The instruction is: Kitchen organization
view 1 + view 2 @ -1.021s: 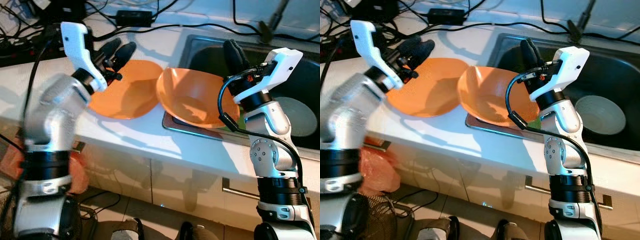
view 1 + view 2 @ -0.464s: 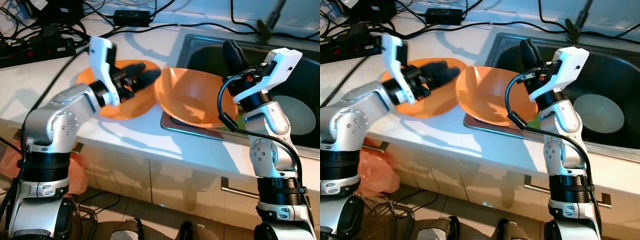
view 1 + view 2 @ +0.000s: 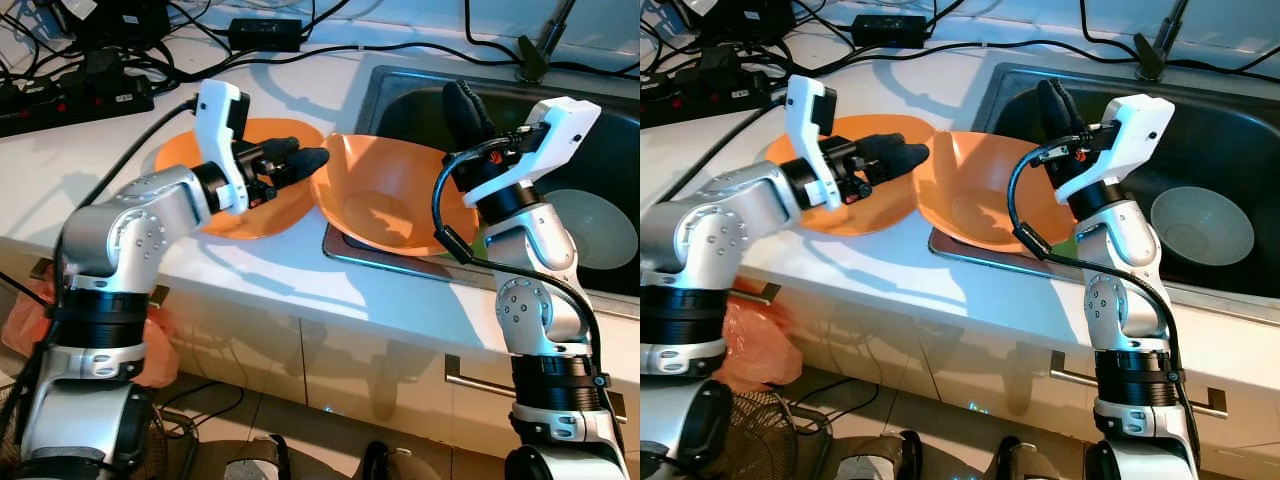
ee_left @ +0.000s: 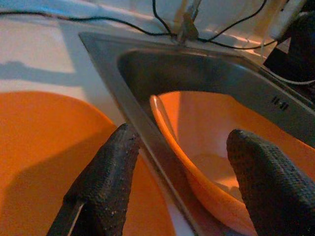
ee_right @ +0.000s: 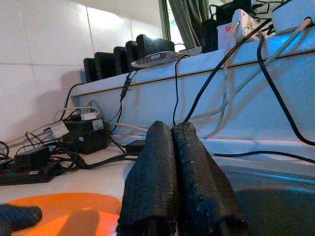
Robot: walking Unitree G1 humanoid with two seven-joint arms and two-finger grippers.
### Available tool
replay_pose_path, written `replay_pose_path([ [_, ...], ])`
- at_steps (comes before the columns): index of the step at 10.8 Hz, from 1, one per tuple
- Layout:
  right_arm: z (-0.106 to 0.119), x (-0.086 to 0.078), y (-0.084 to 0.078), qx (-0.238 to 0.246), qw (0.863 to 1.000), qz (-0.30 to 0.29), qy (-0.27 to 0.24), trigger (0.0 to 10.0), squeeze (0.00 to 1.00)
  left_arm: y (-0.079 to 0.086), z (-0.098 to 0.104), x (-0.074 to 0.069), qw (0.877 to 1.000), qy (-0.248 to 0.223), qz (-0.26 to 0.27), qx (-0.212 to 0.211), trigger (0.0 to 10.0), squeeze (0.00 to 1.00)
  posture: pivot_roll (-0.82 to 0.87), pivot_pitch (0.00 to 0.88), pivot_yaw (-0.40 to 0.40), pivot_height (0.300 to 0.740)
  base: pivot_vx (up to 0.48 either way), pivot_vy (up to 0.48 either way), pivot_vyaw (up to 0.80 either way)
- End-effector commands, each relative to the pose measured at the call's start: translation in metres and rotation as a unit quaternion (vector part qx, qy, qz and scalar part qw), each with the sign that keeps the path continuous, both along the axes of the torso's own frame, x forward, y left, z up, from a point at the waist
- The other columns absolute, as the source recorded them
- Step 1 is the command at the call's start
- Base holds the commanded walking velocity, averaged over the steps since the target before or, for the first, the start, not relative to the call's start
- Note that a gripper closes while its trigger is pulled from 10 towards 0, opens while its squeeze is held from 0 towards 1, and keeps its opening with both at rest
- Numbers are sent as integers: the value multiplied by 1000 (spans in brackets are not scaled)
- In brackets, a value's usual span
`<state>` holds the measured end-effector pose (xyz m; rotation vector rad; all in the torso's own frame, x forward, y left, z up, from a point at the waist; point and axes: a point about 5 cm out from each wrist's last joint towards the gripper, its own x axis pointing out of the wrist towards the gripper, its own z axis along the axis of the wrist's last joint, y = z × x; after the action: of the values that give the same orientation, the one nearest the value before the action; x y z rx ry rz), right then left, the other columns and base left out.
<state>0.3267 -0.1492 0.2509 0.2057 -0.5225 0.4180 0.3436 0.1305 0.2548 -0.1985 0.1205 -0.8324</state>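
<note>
On the counter [image 3: 250, 270], the left gripper [image 3: 292, 160] reaches out low over the orange plate [image 3: 185, 155], its fingers [image 4: 106, 179] spread apart and holding nothing. Straight ahead of it, just past the fingertips, stands the near rim of the orange bowl [image 3: 395, 200], which sits tilted on the edge of the sink [image 3: 600, 130], leaning toward the basin. In the left wrist view that rim runs up between the two open fingers, so the bowl's edge lies almost in line with the gap. The plate lies flat beneath and behind this gripper, touching or nearly touching the bowl on its far side.

On the bowl's other side, the right gripper [image 3: 462, 105] points up and away over the back rim, its fingers [image 5: 172, 182] pressed together on nothing. It is raised above the bowl, not gripping it. Beyond this arm a pale bowl [image 3: 598, 225] rests in the basin.

The left gripper looks nearer to a hold: a short push forward would likely bring the rim between its fingers.
</note>
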Motion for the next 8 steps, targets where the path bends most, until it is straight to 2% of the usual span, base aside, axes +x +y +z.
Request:
replay_pose_path([
  [1,5,-4,1,-4,1000,-1,-16,10000,0,-4,1,0,1000,8,-11,3,10000,0,119,150,58,740,0,0,0],
  [6,3,-6,4,1,1000,-1,-16,10000,0,-14,-9,2,998,42,-39,5,10000,0,114,142,81,740,0,0,0],
  [7,2,-6,4,3,1000,-3,-15,10000,0,-18,-10,1,998,46,-52,5,7412,0,114,142,87,740,0,0,0],
  [8,2,-6,5,4,1000,-5,-15,10000,0,-21,-11,0,997,47,-56,6,2392,0,112,144,91,740,0,0,0],
])
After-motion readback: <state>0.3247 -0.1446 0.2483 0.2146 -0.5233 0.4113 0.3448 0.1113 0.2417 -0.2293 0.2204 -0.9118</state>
